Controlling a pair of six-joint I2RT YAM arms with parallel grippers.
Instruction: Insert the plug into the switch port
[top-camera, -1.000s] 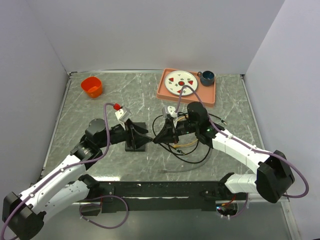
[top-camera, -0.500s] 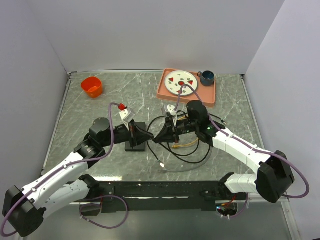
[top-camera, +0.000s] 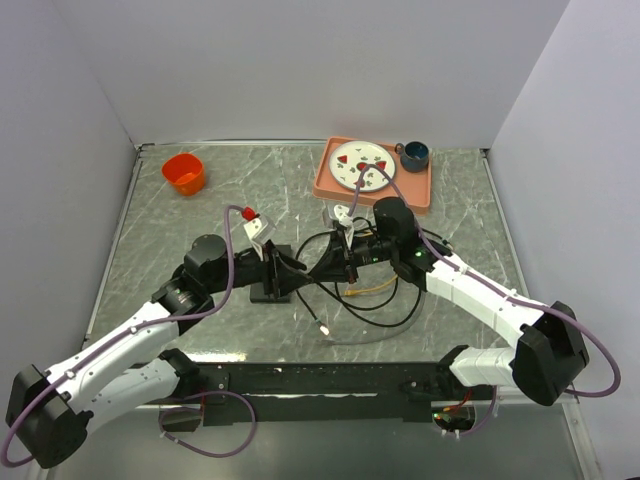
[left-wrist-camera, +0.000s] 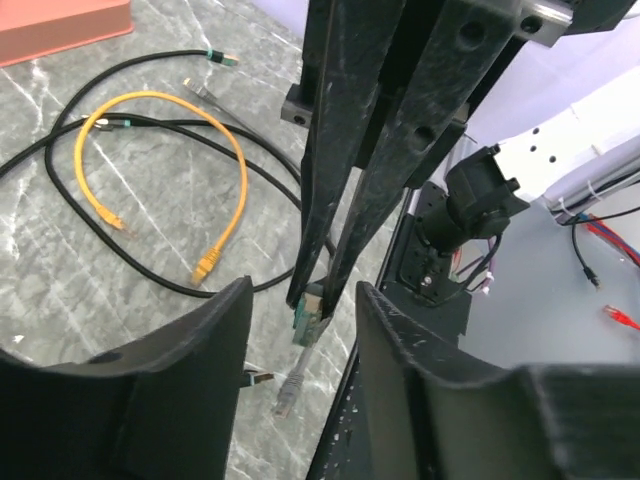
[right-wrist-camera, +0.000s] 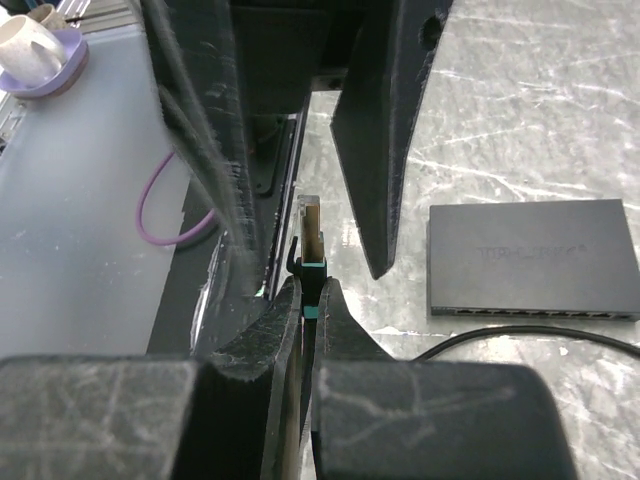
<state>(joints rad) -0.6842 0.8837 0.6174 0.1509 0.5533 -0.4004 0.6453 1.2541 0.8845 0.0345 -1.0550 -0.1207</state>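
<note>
The grey marble table (top-camera: 160, 230) filled the overhead view, and the left arm (top-camera: 120, 345) and right arm (top-camera: 470, 295) reached in from the bottom corners to meet near its centre. A pink tray (top-camera: 330, 188) sat at the upper right of that view. The flat black box (right-wrist-camera: 535, 258) lay at the right of the right wrist view, with the switch port (right-wrist-camera: 530, 312) in the row of sockets along its lower edge. A yellow cable (left-wrist-camera: 205, 268) looped on the marble among black ones, left of centre in the left wrist view. The left gripper (left-wrist-camera: 303, 295) was released, its fingers spread and grasping nothing. The right gripper (right-wrist-camera: 308, 290) was clenched on the green-collared plug (right-wrist-camera: 312, 245), which pointed upward in the frame, well apart from the box.
</note>
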